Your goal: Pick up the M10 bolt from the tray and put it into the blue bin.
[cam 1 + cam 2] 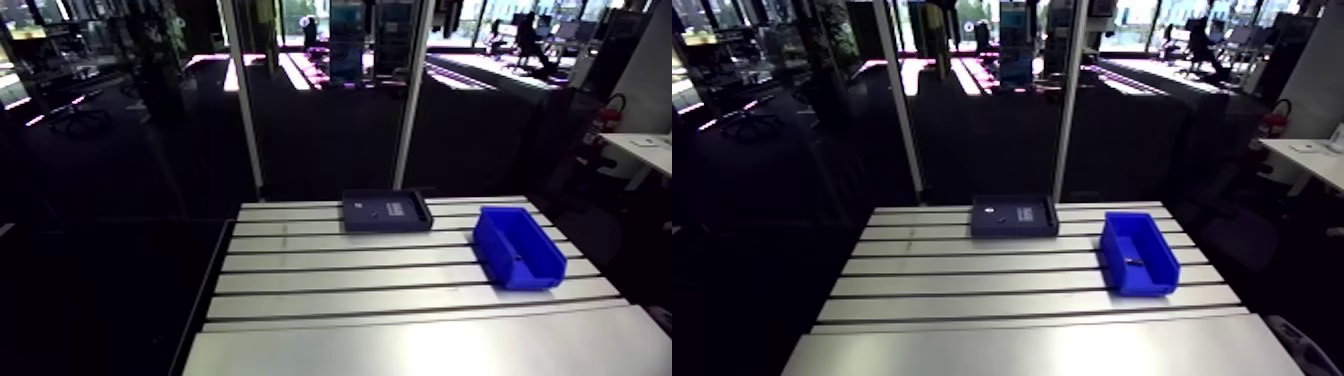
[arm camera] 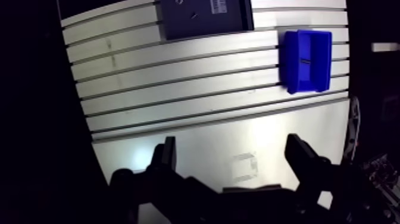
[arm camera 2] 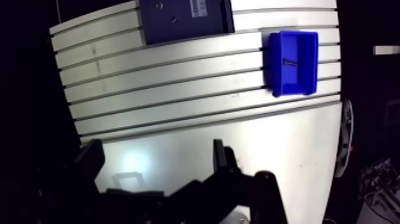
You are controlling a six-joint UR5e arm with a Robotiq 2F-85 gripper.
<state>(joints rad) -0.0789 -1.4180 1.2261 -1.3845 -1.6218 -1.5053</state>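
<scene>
- The hand (image 2: 232,149) is hanging above the smooth near strip of the worktop (image 1: 400,345). Its two fingers (image 2: 168,154) are standing wide apart, with nothing between them.
- The M10 bolt (image 3: 290,61) is lying inside the blue bin (image 1: 530,277). It is showing as a small dark piece on the bin floor, about mid-length.
- The blue bin is sitting on the slotted part of the worktop, toward the right side in the arm view, well apart from the hand.
- The dark tray (image 1: 385,227) is sitting at the far edge of the worktop, near the bin but not touching it.
- The tray is carrying a pale label and two small parts, one like a ring and one like a screw.
</scene>
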